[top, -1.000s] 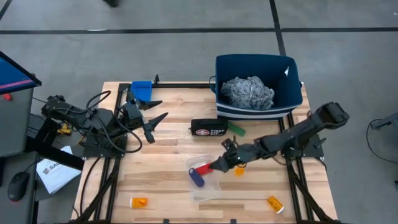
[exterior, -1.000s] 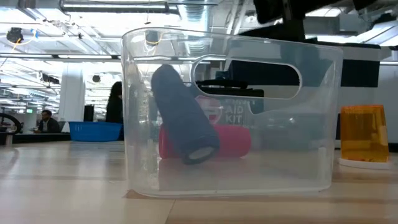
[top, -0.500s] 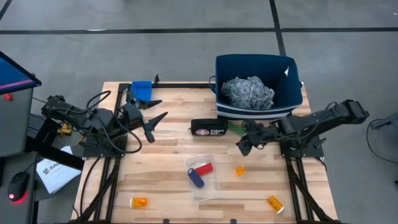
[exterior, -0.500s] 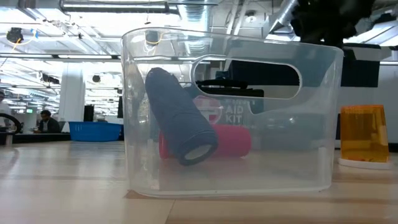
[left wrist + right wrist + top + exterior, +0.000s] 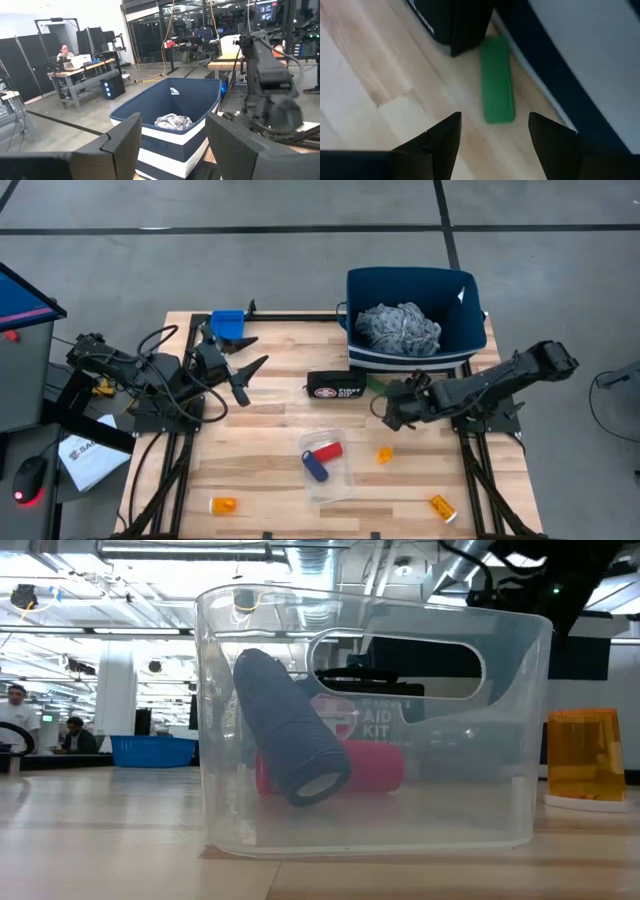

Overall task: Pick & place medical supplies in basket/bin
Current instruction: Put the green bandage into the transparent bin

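Observation:
My right gripper (image 5: 385,412) (image 5: 492,142) hangs open well above the table. It stands short of the green roll (image 5: 378,387) (image 5: 496,80), which lies flat against the foot of the navy bin (image 5: 410,358) (image 5: 150,142). The grey mottled cloth (image 5: 400,328) (image 5: 172,121) lies inside the bin. A red roll (image 5: 327,451) (image 5: 365,768) and a blue roll (image 5: 315,467) (image 5: 290,730) sit in a clear container (image 5: 338,483) (image 5: 520,720), the blue one leaning on the red. Three orange pill bottles (image 5: 384,454), (image 5: 223,505), (image 5: 442,506) rest on the table. My left gripper (image 5: 245,375) (image 5: 172,145) waits open at the left.
A black first-aid pouch (image 5: 335,384) (image 5: 455,25) lies beside the green roll, left of the bin. A blue object (image 5: 228,325) sits at the far left edge. Bare wood lies between the pouch and the clear container. People show in the room behind.
My right gripper has drawn back from the clear container and the red roll, moving toward the table's far edge and right, and now stands by the green roll. The blue roll has shifted slightly inside the container; the red roll has stayed there.

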